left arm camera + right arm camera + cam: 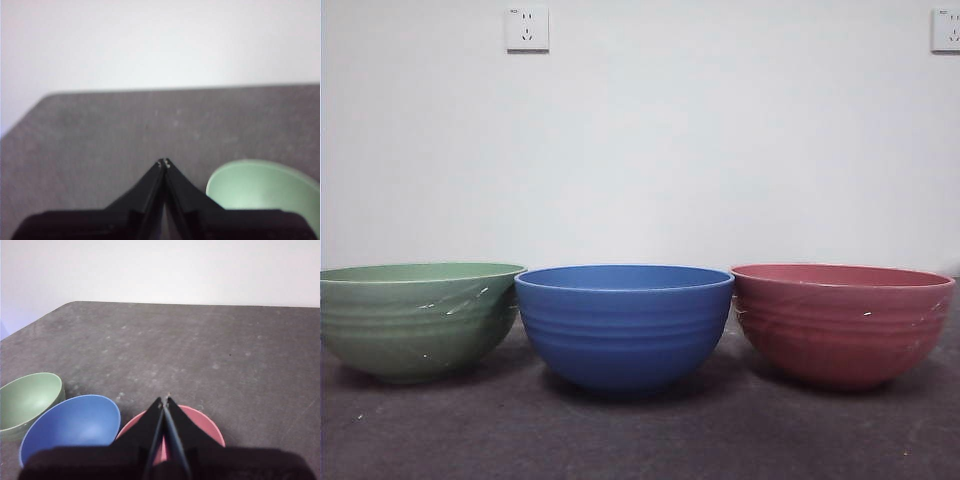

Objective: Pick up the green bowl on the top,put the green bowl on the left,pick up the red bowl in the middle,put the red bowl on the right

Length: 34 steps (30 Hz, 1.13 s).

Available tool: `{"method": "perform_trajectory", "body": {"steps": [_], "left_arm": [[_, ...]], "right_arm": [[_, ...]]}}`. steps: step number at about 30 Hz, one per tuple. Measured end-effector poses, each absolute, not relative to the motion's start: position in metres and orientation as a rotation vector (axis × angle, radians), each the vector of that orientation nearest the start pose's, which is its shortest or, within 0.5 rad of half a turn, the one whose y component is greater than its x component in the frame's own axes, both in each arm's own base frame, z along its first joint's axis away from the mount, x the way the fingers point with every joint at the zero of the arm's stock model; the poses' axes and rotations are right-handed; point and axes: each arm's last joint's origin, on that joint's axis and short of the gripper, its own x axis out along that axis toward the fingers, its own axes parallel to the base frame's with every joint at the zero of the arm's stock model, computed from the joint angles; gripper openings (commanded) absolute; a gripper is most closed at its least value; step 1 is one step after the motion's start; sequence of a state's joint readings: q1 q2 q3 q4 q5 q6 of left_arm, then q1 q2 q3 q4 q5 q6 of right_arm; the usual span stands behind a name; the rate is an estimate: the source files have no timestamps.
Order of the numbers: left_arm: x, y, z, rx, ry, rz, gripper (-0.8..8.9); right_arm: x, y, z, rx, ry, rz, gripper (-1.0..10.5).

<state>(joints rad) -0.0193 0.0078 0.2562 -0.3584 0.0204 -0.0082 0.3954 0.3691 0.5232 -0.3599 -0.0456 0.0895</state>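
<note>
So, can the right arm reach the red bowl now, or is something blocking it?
Probably yes. The right gripper hangs above the red bowl with its fingers shut. The bowl stands open beside the blue bowl, with nothing over it. The fingers must open first.

A blue bowl [624,325] on the grey table [640,435], 2 wall sockets [527,29].

A plain white wall [650,150] carries two power sockets [527,28] up high, behind a dark grey counter [640,440].
</note>
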Motion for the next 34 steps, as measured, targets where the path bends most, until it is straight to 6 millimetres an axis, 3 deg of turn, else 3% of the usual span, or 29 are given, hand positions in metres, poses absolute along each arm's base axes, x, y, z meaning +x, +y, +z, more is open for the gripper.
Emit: {"method": "perform_trajectory", "body": {"steps": [8, 34], "left_arm": [[0.095, -0.003, 0.152, -0.025, 0.172, -0.090, -0.03], [0.095, -0.003, 0.152, -0.032, 0.166, -0.091, -0.03]], "right_arm": [[0.093, 0.040, 0.273, 0.047, 0.253, 0.428, -0.2], [0.092, 0.040, 0.268, 0.037, 0.307, 0.424, -0.2]]}}
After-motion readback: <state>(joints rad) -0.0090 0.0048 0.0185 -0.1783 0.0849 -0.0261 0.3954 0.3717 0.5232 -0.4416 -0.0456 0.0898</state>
